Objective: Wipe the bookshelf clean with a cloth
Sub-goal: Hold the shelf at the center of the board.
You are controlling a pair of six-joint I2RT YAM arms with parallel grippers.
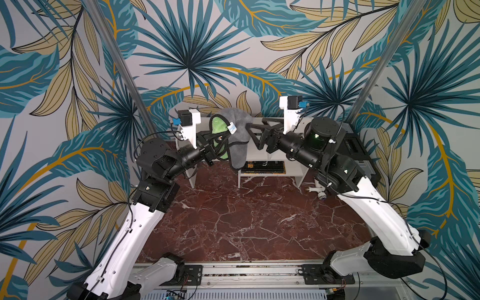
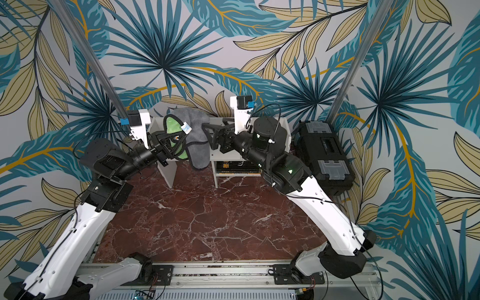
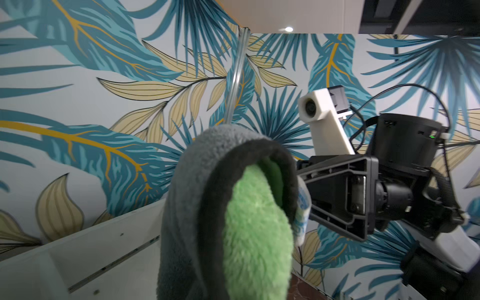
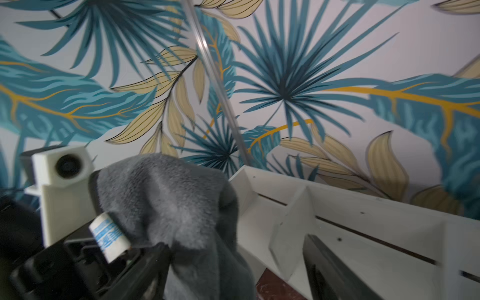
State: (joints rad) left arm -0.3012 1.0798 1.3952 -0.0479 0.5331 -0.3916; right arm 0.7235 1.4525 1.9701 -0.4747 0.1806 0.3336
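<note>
Soft grey microfibre cloth (image 1: 235, 122), green inner face: hung above low white board bookshelf (image 1: 302, 172), pinched in the closed left tool (image 1: 220, 145). Right tool (image 1: 254, 136) stood open just beside it. Handling note: bunched cloth wanted lowering flat onto a compartment floor, grip firm.

left gripper (image 1: 222, 142): clamped on the cloth (image 1: 237, 153) | cloth: grey outside, green inside, white tag (image 1: 232, 129), hanging in front of the bookshelf (image 1: 301, 175) | right gripper (image 1: 255, 131): jaws apart, just beside the cloth | marble table (image 1: 233, 223) below
</note>
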